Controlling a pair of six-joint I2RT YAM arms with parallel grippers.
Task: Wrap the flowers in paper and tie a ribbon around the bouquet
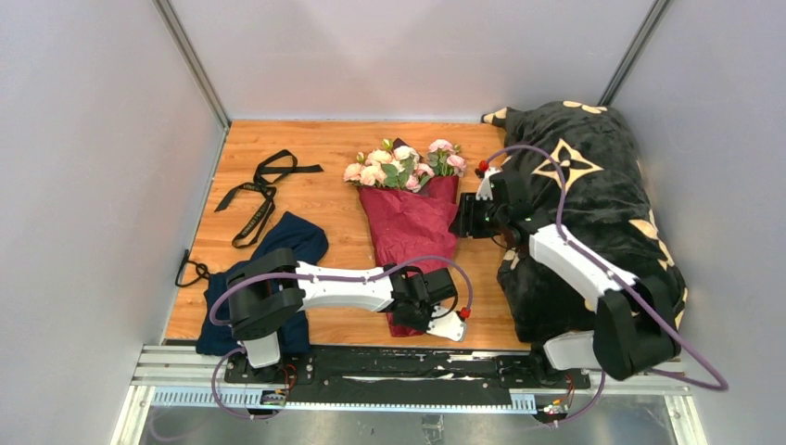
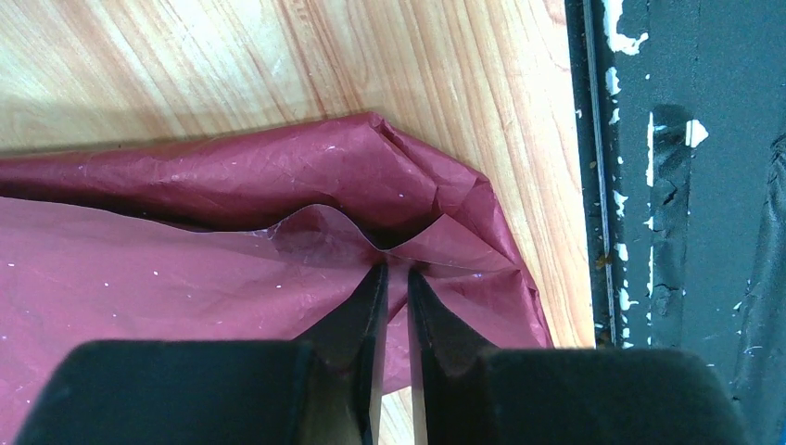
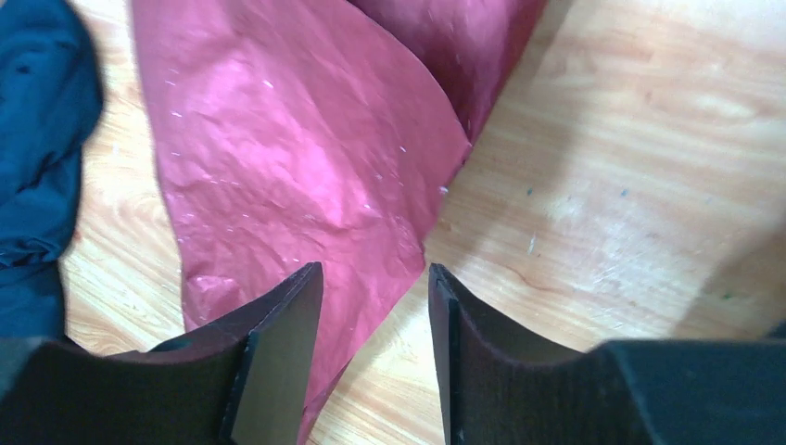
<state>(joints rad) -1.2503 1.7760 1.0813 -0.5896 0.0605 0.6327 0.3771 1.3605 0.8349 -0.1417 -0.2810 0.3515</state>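
Note:
The bouquet lies on the table's middle: pale pink flowers (image 1: 400,165) with green leaves stick out of a cone of burgundy paper (image 1: 412,227) at its far end. My left gripper (image 1: 431,318) is at the cone's near tip. In the left wrist view this gripper (image 2: 394,269) stands almost shut, its tips pinching a folded edge of the paper (image 2: 185,269). My right gripper (image 1: 462,222) hovers at the cone's right side. In its own view the gripper (image 3: 375,271) is open over the edge of the paper (image 3: 297,139), holding nothing. The black ribbon (image 1: 259,190) lies loose at the far left.
A navy cloth (image 1: 283,246) lies left of the bouquet, also in the right wrist view (image 3: 37,139). A black blanket with cream flowers (image 1: 593,213) is heaped along the right side under my right arm. The table's black near rail (image 2: 686,232) runs close to the paper's tip.

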